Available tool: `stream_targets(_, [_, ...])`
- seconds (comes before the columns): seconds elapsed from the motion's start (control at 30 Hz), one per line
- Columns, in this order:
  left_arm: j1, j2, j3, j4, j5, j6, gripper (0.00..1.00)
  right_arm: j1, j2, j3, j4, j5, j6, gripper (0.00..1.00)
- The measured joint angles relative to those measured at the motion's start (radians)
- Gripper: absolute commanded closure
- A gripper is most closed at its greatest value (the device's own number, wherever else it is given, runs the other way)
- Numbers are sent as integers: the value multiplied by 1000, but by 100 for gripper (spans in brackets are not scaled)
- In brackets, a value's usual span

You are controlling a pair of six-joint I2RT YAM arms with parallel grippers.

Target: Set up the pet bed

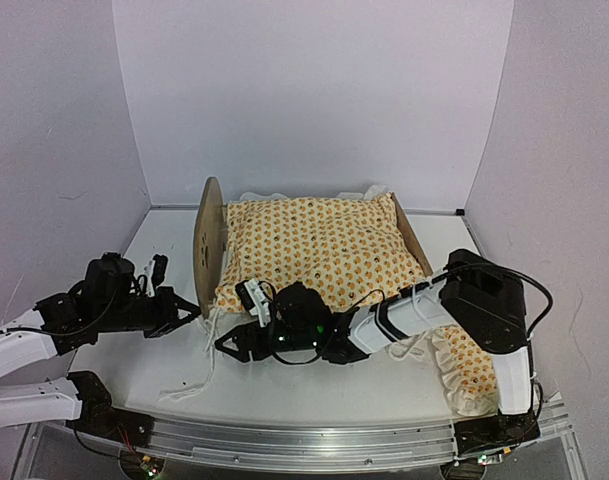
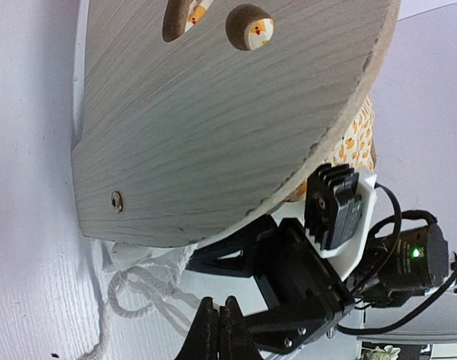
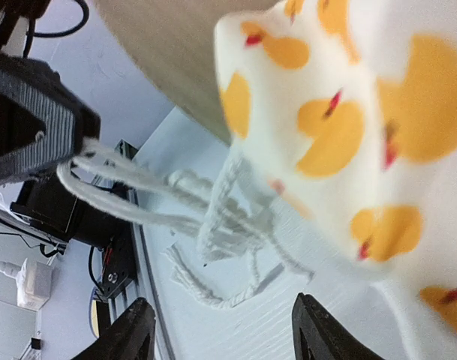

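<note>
A white surface (image 1: 314, 390) between white walls carries the pet bed (image 1: 211, 240) at its middle rear, with an orange-patterned quilt (image 1: 314, 245) heaped over it. White cords (image 3: 213, 225) trail at its near left corner. There the right gripper (image 1: 226, 348) spreads its jaws wide, holding nothing. The left gripper (image 1: 177, 304), beside the left end board, has its jaws pressed together. Whether they pinch a cord, I cannot tell.

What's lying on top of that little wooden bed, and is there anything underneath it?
A duck-print quilt covers the bed from one wooden end to the other, with white cords trailing off its front corner. Whatever lies under the quilt is hidden.
</note>
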Motion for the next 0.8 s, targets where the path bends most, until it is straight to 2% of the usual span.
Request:
stream_targets(0.13, [0, 2, 2, 0, 2, 21, 100, 75, 13, 1, -21, 77, 27, 33])
stream_targets(0.23, [0, -3, 8, -2, 6, 31, 100, 124, 87, 50, -23, 127, 31, 33])
stream_targets(0.5, [0, -46, 17, -6, 27, 64, 100, 148, 228, 148, 34, 352, -15, 41])
stream_targets(0.8, [0, -81, 96, -19, 64, 159, 100, 165, 277, 127, 173, 546, -41, 90])
